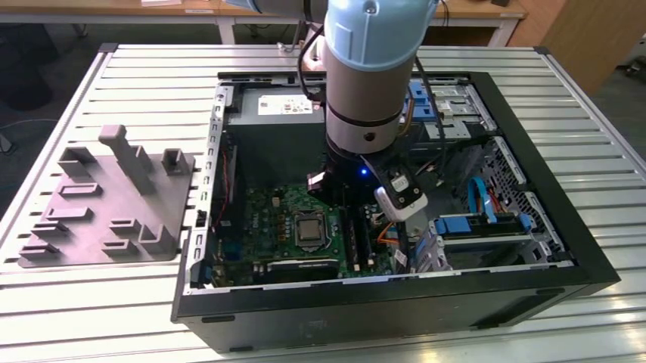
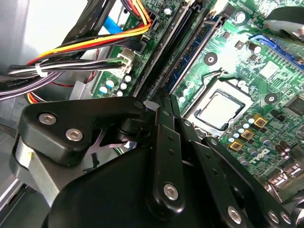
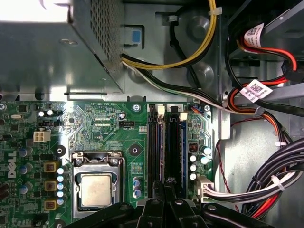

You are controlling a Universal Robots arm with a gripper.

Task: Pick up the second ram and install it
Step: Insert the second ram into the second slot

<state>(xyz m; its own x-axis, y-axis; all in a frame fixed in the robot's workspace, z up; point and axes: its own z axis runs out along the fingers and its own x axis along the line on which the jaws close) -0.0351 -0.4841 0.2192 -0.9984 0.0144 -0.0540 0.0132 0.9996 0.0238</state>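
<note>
Seating step, I judge: gripper (image 3: 164, 185) fingers pressed together over the ram (image 1: 355, 234) — edge-on in its slot, three o'clock of the socket (image 1: 308, 227) in the exterior view. Needs straight, even pressure.

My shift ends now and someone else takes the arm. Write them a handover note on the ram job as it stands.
Gripper: shut, low inside the open PC case, tips at the memory slots beside the CPU socket.
Second ram: seemingly the dark strip standing edge-on in a slot, in line with the tips; whether they pinch it cannot be told.
Done: ram brought to the slots; the grey moulded plate outside the case appears to carry no card.
Left: seating and latching, unconfirmed.
</note>
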